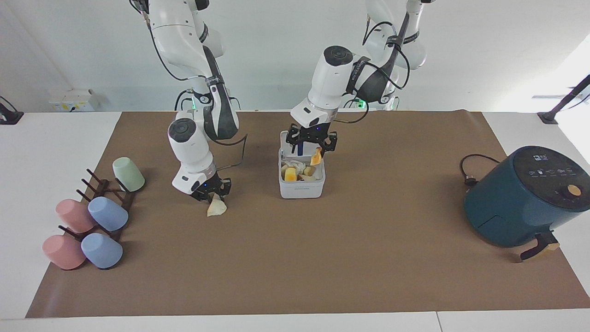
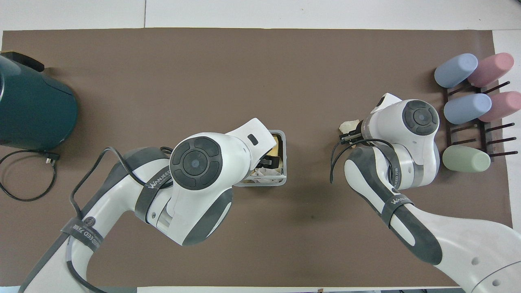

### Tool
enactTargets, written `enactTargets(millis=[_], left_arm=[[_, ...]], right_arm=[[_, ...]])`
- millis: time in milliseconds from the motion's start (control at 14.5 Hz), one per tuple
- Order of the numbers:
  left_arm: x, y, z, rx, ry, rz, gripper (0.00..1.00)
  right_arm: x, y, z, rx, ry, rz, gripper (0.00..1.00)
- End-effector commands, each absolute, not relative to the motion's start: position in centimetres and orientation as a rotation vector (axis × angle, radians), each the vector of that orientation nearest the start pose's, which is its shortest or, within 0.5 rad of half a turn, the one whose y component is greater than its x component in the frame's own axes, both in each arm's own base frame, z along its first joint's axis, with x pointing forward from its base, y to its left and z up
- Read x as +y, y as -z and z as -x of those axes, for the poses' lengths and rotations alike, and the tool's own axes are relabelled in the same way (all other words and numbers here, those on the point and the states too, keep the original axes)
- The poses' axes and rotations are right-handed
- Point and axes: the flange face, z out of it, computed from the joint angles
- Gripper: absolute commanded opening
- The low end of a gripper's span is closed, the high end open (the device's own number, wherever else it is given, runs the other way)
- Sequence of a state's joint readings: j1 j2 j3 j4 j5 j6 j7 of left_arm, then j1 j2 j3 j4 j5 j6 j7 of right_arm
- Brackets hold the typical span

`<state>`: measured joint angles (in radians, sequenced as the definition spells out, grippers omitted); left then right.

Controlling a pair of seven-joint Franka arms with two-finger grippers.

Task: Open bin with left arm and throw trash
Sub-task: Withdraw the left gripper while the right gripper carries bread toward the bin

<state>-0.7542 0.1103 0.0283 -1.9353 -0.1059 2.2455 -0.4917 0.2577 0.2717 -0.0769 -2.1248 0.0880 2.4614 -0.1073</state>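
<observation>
Left end effector over bin; right end effector on bread wedge
</observation>
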Motion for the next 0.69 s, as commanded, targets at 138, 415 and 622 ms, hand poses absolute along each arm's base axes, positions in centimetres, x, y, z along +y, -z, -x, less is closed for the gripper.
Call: enactTargets(millis=[138,415,622], left_arm=[[-43.2,-45.8,-43.3,0.191,0.249,3.379,1.00],[-41.9,-46.9,-44.2,0.145,0.284,3.390,1.00],[-33.8,-50.3,-47.1,0.120,0.196,3.340,1.00]], right_arm=[[11.3,-30.3,-57.6,-0.382,0.068,3.065,0.00],[11.0,-33.0,-57.8,-0.377,0.065,3.059,0.00],[11.2,-36.6,-58.3,-0.378,0.033,3.048,0.00]])
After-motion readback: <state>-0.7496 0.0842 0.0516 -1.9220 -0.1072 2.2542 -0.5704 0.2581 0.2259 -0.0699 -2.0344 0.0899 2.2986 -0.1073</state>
